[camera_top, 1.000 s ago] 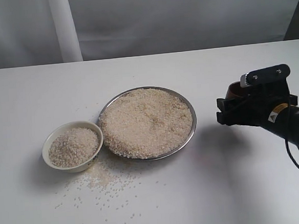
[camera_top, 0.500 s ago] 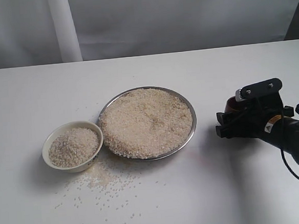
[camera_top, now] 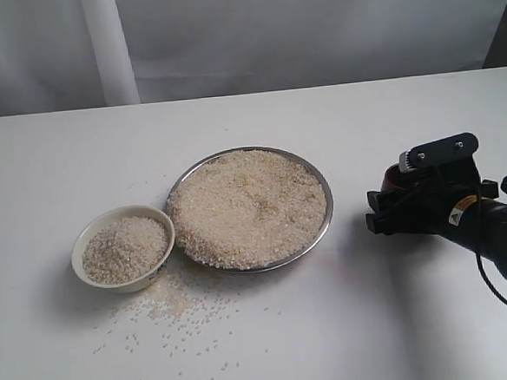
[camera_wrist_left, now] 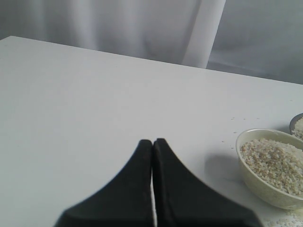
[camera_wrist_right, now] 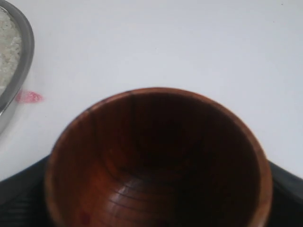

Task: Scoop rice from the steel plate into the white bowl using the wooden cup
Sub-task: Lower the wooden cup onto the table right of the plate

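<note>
Exterior view: near the worktop's right edge the right jaws pinch the wooden cup (camera_top: 394, 173), well apart from the steel plate (camera_top: 329, 219) heaped with rice (camera_top: 246, 208) mid-worktop, with the brimming white bowl (camera_top: 125, 286) just left of it. Left wrist view: the left jaws sit pressed together beside that bowl. Right wrist view: the cup is empty, and a generous scoop would likely overflow the bowl's rim.

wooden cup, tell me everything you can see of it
The wooden cup is glossy reddish-brown wood, round and handleless, with fine turned rings inside, and it looks empty. It is held roughly upright between the right gripper's black jaws, which press its sides. It is right of the steel plate and apart from it.
</note>
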Controlling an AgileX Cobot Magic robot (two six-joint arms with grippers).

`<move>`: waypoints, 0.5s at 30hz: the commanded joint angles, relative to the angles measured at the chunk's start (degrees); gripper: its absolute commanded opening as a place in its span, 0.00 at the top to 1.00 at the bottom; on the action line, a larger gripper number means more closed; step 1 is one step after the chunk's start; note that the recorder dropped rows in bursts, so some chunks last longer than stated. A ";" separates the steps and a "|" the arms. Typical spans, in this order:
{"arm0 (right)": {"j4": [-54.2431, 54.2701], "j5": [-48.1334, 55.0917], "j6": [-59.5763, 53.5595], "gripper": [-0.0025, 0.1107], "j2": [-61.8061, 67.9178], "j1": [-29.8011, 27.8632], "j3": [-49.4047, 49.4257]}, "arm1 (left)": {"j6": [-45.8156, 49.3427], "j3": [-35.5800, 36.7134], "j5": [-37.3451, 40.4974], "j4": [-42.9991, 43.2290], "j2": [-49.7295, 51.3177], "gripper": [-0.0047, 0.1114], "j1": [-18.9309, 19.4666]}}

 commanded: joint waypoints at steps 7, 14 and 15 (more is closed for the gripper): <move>-0.31 0.86 -5.02 0.46 -0.16 -0.11 -0.09 | -0.08 -0.20 -0.36 -0.33 -0.13 0.96 -0.27; -0.31 -1.74 -5.05 0.28 -0.16 -0.11 -0.09 | -0.08 -0.20 -0.36 -0.33 -0.13 0.96 -0.27; -0.31 -2.20 -5.15 0.27 -0.16 -0.11 -0.09 | -0.08 -0.20 -0.36 -0.33 -0.13 0.96 -0.27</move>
